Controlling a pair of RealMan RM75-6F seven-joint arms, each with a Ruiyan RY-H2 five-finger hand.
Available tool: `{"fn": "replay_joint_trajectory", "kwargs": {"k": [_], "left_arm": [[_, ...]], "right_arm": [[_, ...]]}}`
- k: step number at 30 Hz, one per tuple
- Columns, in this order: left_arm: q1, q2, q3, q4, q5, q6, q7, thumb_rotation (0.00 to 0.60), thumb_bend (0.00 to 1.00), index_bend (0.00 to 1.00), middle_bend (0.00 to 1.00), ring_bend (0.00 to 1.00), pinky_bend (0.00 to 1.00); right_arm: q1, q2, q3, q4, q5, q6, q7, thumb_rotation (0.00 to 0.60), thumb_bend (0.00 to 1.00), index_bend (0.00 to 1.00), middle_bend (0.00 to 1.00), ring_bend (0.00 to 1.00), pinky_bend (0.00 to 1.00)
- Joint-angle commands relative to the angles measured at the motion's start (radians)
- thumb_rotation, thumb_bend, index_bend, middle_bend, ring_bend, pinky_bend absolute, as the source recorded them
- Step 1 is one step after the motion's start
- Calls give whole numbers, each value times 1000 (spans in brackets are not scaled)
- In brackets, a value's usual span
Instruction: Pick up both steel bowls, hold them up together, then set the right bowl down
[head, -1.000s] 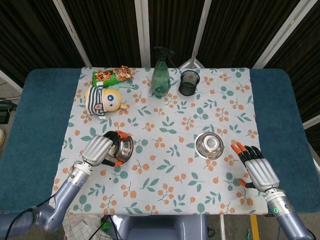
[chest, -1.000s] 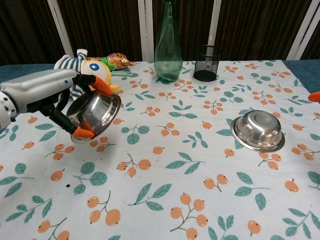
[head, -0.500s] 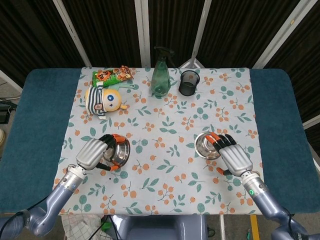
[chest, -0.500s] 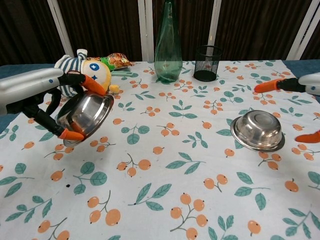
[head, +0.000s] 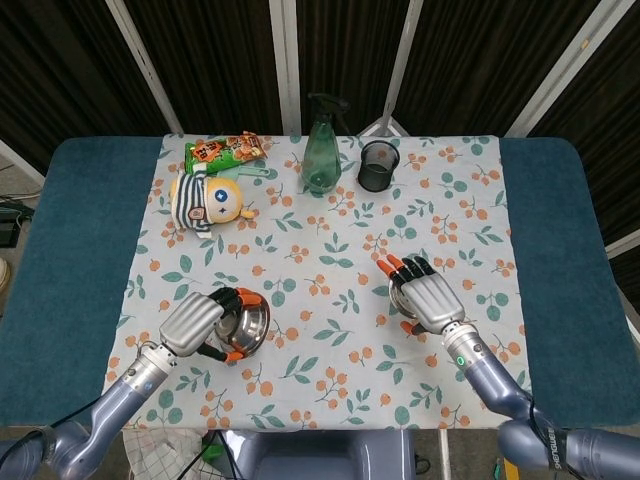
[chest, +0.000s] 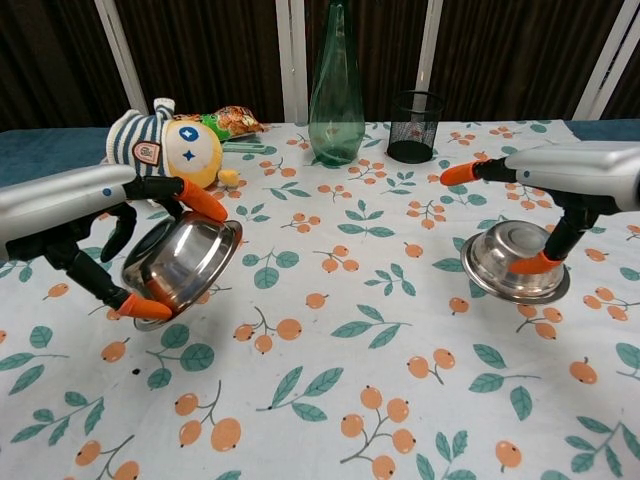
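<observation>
Over the last second the right hand (chest: 560, 190) has swung in from the table's right edge and now hovers over the right bowl (chest: 515, 262), fingers spread wide, thumb tip low beside the rim; no grip shows yet. The left hand (chest: 95, 235) has drifted a little toward the near edge with the left bowl (chest: 183, 265), which it holds clear of the cloth (head: 330, 250).

The left bowl is tipped on its side, mouth facing right and downward, its axis running roughly left to right and tilted. It is clamped across the rim between thumb and fingers. The right bowl sits upside down toward the right side of the cloth, base up, axis upright.

Risks, as a judgement: the inverted right bowl offers only a sloped, polished wall and a thin rim flat on the cloth, so closing fingers could skate off or push it sideways. The left bowl, pinched at its rim while tilted, could pivot or slip if that hand jolts.
</observation>
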Motion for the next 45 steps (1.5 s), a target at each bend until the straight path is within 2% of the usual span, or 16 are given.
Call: {"fn": "replay_joint_trajectory", "kwargs": {"k": [1,8,13,18,25,38,45], "left_arm": [[1,0,0,-16,8,-1,21,600,316,462,604,494,675],[4,-4,0,-54,12,-6,79,600,316,462,604,494,675],[3,-18,-2,-70,6,-23,127,600,314,461,604,494,675],[1,-32,-8,-77,-5,-36,155,600,314,461,604,494,675],[2,-41,-17,-78,-19,-46,173,600,313,462,605,494,675],[-2,-54,-23,-66,-27,-65,178,600,313,461,605,494,675],[0,-56,-23,-70,-26,-64,189,600,313,462,605,494,675]], "right_arm": [[44,-25,2,79,36,-45,14,600,280,0,0,0,0],[88,-13,-13,154,83,-91,8,600,280,0,0,0,0],[93,8,-53,201,116,-121,23,600,280,0,0,0,0],[92,13,-70,229,113,-141,69,600,279,0,0,0,0],[96,12,-80,245,88,-149,121,600,280,0,0,0,11],[120,-3,-124,278,128,-167,114,600,280,0,0,0,11],[125,-6,-133,280,133,-153,120,600,280,0,0,0,60]]}}
